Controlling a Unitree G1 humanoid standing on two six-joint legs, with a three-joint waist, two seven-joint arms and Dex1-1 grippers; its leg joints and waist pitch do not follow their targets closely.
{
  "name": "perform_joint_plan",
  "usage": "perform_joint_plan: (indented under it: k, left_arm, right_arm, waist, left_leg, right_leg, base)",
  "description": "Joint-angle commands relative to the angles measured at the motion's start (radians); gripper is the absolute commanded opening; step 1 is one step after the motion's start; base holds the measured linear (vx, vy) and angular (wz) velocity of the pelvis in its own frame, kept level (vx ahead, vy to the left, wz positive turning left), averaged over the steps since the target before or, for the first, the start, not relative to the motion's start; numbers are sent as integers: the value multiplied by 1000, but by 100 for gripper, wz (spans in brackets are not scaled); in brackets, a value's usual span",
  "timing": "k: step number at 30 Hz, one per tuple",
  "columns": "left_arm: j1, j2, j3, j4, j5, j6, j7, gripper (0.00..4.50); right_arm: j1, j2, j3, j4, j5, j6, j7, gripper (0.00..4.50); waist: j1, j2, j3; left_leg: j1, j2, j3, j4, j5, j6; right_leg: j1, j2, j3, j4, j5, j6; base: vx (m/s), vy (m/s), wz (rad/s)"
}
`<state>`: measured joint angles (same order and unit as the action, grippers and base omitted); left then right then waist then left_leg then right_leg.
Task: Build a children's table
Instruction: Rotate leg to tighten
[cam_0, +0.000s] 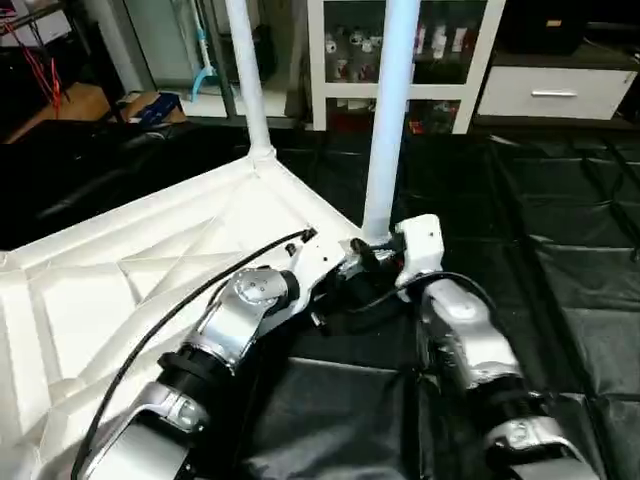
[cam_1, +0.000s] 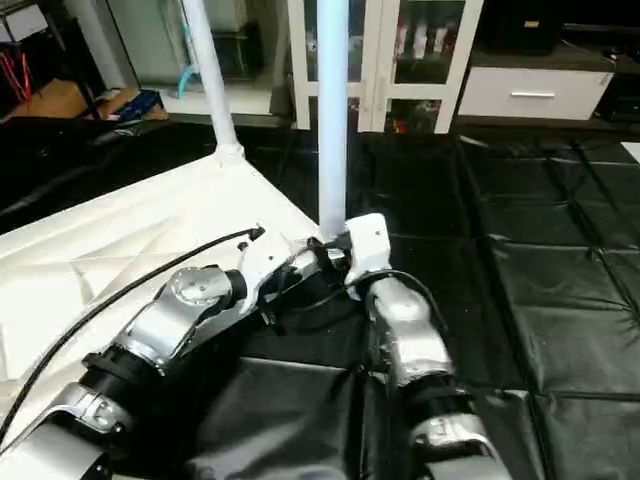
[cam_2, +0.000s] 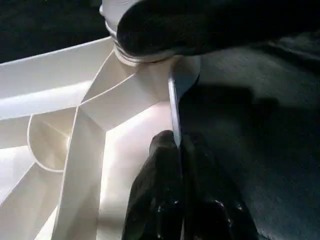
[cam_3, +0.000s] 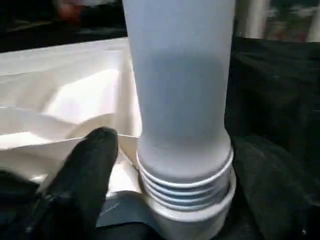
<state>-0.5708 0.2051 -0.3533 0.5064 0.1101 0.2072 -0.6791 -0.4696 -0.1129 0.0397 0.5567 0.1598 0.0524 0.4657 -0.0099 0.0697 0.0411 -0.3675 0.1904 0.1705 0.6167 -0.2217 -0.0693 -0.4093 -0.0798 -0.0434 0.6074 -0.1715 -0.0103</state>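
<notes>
The white table top (cam_0: 150, 260) lies upside down on the black mat, ribs facing up. Two white legs stand upright in its corner sockets: a far leg (cam_0: 250, 80) and a near leg (cam_0: 385, 120). My left gripper (cam_2: 176, 142) is shut on the thin rim of the top, just beside the near leg's socket. My right gripper (cam_3: 180, 165) is open around the foot of the near leg (cam_3: 180, 90), one black finger (cam_3: 85, 175) standing a small gap off it. A few screw threads (cam_3: 185, 182) show above the socket (cam_3: 190, 217).
A white glass-door cabinet (cam_0: 470, 60) and a white drawer unit (cam_0: 555, 92) stand behind the mat (cam_0: 560, 250). Boxes and clutter (cam_0: 150, 105) sit at the far left. A black cable (cam_0: 180, 310) arcs over my left forearm.
</notes>
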Motion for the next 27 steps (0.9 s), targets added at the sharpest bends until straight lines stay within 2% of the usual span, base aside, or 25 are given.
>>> perform_joint_plan:
  k: [1, 2, 3, 4, 6, 7, 8, 9, 10, 12, 13, 14, 15, 19, 23, 26, 27]
  left_arm:
    - [30, 10, -44, -47, -15, -65, -78, 0]
    - [52, 27, -54, -82, -27, -71, -119, 0]
    - [84, 56, -70, -132, -43, -75, -179, 0]
    - [96, 66, -74, -150, -52, -92, -201, 0]
    - [109, 71, -71, -173, -74, -101, -226, 0]
    - [139, 93, -71, -238, -125, -91, -294, 0]
    - [147, 100, -73, -255, -138, -83, -314, 0]
    - [153, 108, -75, -268, -142, -73, -331, 0]
    - [158, 117, -78, -277, -145, -68, -348, 0]
    - [171, 137, -78, -305, -158, -51, -387, 0]
    - [175, 143, -77, -315, -163, -45, -400, 0]
    - [177, 145, -77, -319, -164, -43, -403, 0]
    - [185, 155, -77, -336, -169, -39, -415, 0]
    - [192, 159, -70, -348, -168, -37, -420, 0]
    - [193, 164, -69, -353, -164, -33, -419, 0]
    - [194, 165, -67, -357, -163, -27, -422, 0]
    - [194, 166, -67, -358, -163, -26, -423, 0]
  right_arm:
    - [-4, -27, 32, -71, 29, 32, 116, 407]
    - [12, -77, 53, -112, 39, 47, 207, 415]
    - [38, -155, 77, -177, 61, 71, 340, 415]
    - [49, -188, 87, -204, 70, 75, 392, 415]
    - [59, -222, 93, -228, 83, 86, 442, 415]
    - [78, -303, 109, -264, 106, 99, 562, 415]
    - [82, -325, 113, -273, 111, 103, 595, 415]
    - [87, -343, 119, -282, 115, 109, 625, 415]
    - [94, -359, 126, -294, 118, 112, 652, 415]
    - [116, -417, 159, -344, 135, 148, 747, 415]
    - [124, -436, 170, -362, 140, 158, 777, 415]
    - [126, -441, 175, -365, 139, 160, 785, 415]
    - [135, -464, 200, -376, 119, 154, 816, 415]
    - [139, -473, 233, -364, 80, 112, 834, 415]
    - [121, -442, 228, -323, 48, 80, 783, 415]
    - [107, -427, 221, -314, 50, 90, 766, 415]
    - [107, -429, 222, -315, 52, 93, 768, 389]
  waist:
    - [4, -16, -58]
    - [6, -12, -58]
    - [9, -13, -61]
    - [18, -11, -60]
    - [20, -12, -60]
    - [24, -15, -63]
    - [29, -17, -63]
    - [28, -16, -59]
    - [33, -20, -58]
    - [39, -22, -57]
    - [41, -20, -55]
    - [40, -20, -54]
    - [40, -26, -54]
    - [38, -25, -51]
    - [36, -25, -53]
    - [34, -25, -53]
    - [35, -26, -54]
  left_leg:
    - [-7, 27, -8, -82, -174, 87]
    - [-6, 28, -7, -82, -169, 88]
    - [-2, 31, -8, -80, -161, 95]
    - [0, 35, -7, -78, -140, 111]
    - [2, 33, -2, -77, -143, 116]
    - [3, 32, -1, -75, -142, 119]
    - [1, 34, -3, -75, -132, 125]
    - [0, 35, -1, -78, -135, 132]
    - [4, 35, 3, -78, -154, 129]
    - [7, 34, 5, -78, -171, 122]
    - [5, 38, 4, -81, -178, 120]
    - [3, 37, 3, -82, -182, 117]
    - [4, 37, 3, -83, -191, 111]
    - [7, 36, 5, -84, -216, 91]
    - [2, 34, 3, -85, -201, 87]
    - [-1, 33, 3, -84, -189, 89]
    - [1, 33, 3, -83, -188, 91]
  right_leg:
    - [56, -51, 29, -78, -230, -221]
    - [55, -51, 29, -78, -224, -222]
    - [58, -50, 28, -74, -192, -228]
    - [56, -51, 30, -71, -146, -241]
    - [50, -48, 31, -69, -138, -254]
    - [58, -49, 30, -65, -130, -260]
    - [58, -51, 31, -65, -120, -259]
    - [55, -49, 30, -65, -123, -266]
    - [50, -50, 30, -71, -163, -261]
    - [49, -49, 31, -73, -200, -251]
    - [50, -52, 32, -73, -219, -242]
    - [50, -53, 30, -73, -232, -238]
    - [48, -53, 30, -77, -259, -226]
    - [40, -53, 33, -85, -328, -203]
    - [41, -54, 31, -83, -333, -191]
    - [43, -53, 31, -82, -318, -196]
    - [44, -53, 31, -82, -315, -194]
  base:
    - [0, 0, 0]
    - [0, 0, 0]
    - [0, 0, 0]
    - [0, 0, 0]
    - [0, 0, 0]
    - [0, 0, 0]
    - [0, 0, 0]
    - [0, 0, 0]
    - [0, 0, 0]
    - [0, 0, 0]
    - [0, 0, 0]
    - [0, 0, 0]
    - [0, 0, 0]
    - [0, 0, 0]
    - [0, 0, 0]
    - [0, 0, 0]
    - [0, 0, 0]
